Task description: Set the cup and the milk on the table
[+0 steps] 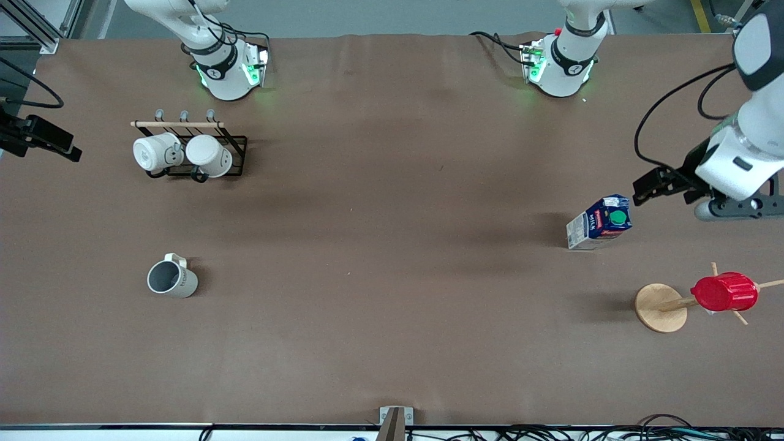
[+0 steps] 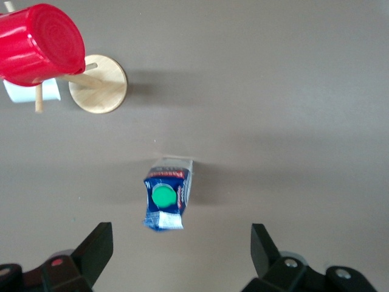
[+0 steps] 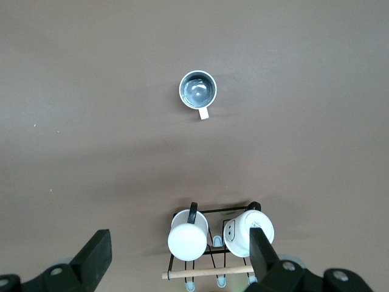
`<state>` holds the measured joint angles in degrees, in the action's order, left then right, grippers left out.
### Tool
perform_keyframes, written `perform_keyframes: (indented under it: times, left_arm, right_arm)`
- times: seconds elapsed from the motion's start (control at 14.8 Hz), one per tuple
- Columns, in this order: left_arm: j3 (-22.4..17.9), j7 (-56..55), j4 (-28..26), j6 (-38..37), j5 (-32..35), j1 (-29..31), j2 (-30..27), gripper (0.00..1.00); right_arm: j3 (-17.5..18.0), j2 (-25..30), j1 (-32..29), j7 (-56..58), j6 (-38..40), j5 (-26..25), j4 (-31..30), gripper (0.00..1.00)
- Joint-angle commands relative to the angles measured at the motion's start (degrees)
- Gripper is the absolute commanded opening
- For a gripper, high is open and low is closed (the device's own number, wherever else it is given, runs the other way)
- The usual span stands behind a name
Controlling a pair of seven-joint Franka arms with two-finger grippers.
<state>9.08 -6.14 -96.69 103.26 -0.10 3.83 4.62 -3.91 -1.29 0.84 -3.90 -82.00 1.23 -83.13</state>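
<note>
1. The cup point(image 1: 172, 279) stands upright on the table point(image 1: 380, 318) toward the right arm's end, nearer the front camera than the black wire rack point(image 1: 236, 150) that holds two white mugs point(image 1: 208, 155). Its dark lettering is too small to read.
2. The red ribbed cup point(image 1: 724, 292) sits tipped on a wooden peg stand point(image 1: 660, 307) at the left arm's end.
3. The milk point(image 1: 599, 222) stands on the table, farther from the front camera than the peg stand.
4. The left gripper point(image 2: 181, 246) hangs high beside the milk, fingers point(image 2: 97, 246) spread wide, holding nothing; the front view shows it.
5. The right gripper point(image 3: 177, 254) is over the rack, fingers point(image 3: 96, 255) spread wide and empty, well apart from the cup. It is partly out of the front view.
</note>
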Motion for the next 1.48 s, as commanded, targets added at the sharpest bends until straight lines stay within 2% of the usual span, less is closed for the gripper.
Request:
perform_keyframes:
  times: [0.0, 0.27, 0.54, 0.94, 1.21, 1.42]
  left_arm:
    - [0.15, 3.5, -6.64, 6.23, -0.17, 2.4, -0.49, 1.0]
    - [0.15, 6.93, -14.03, 14.14, -0.17, 6.0, -0.23, 1.0]
    - [0.85, 5.18, -14.66, 14.86, -0.87, 5.48, 1.88, 1.0]
    - [1.64, 4.3, -15.8, 16.01, -0.78, 4.52, 4.69, 0.99]
    - [1.64, 4.3, -19.23, 18.11, -0.17, 4.43, 4.78, 0.98]
    - [1.64, 4.39, -20.11, 18.64, 0.18, 4.43, 4.78, 0.98]
  right_arm:
    - [-0.13, -0.1, -0.4, 2.57, -0.87, -1.4, -1.85, 1.0]
    - [-1.1, -5.99, -0.93, 5.56, -8.49, -3.07, -5.09, 1.0]
    - [-1.63, -11.26, -1.37, 8.64, -28.78, -3.07, -15.99, 1.0]
    - [-1.45, -23.39, -0.93, 11.99, -44.37, -2.9, -16.8, 1.0]
    - [-1.45, -26.47, -1.72, 17.34, -53.86, -2.63, -20.92, 1.0]
    - [-1.45, -28.15, -1.98, 17.53, -55.97, -2.37, -21.37, 1.0]
